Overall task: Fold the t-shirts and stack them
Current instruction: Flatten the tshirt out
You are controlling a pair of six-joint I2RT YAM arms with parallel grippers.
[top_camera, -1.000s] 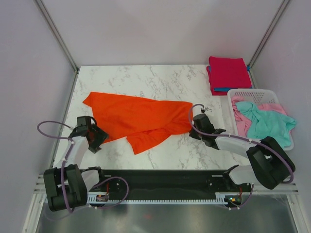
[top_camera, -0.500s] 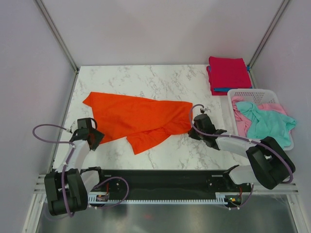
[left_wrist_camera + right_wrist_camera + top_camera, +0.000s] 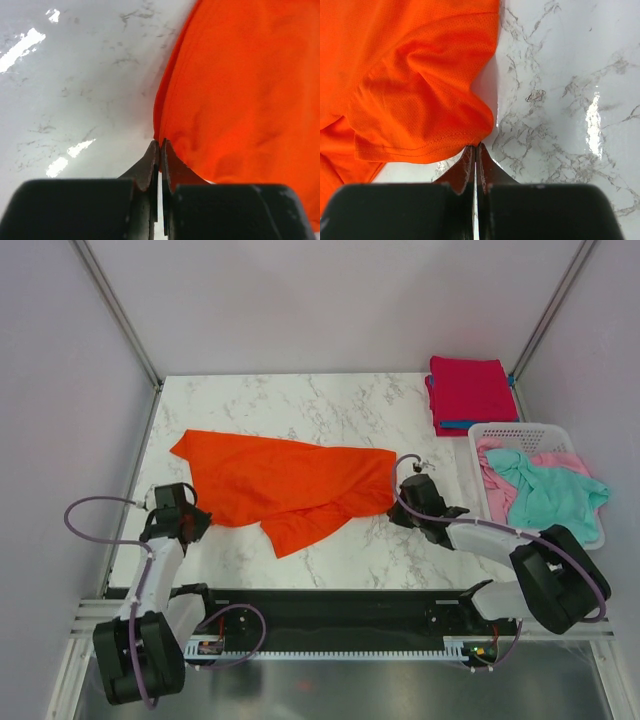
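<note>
1. Left pincer (image 3: 160, 144) goes from spread to closed, now pinching the orange t-shirt (image 3: 290, 485) by its near edge.
2. Right pincer (image 3: 476, 146) is closed too, pinching the opposite hem.
3. Shirt's long axis runs between both pincers, flat on the worktop (image 3: 330, 400).

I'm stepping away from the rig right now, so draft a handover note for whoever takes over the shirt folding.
Left hand: shut, apparently pinching the left edge of the bright orange-red cotton t-shirt.
Right hand: shut, apparently pinching that shirt's right edge.
The shirt lies spread but rumpled on the white marble table.
Done: folded magenta t-shirt stacked on a blue one, far right corner.
Left: fold and stack the orange shirt, then the teal t-shirt and pink t-shirt in the white slotted plastic basket.
</note>
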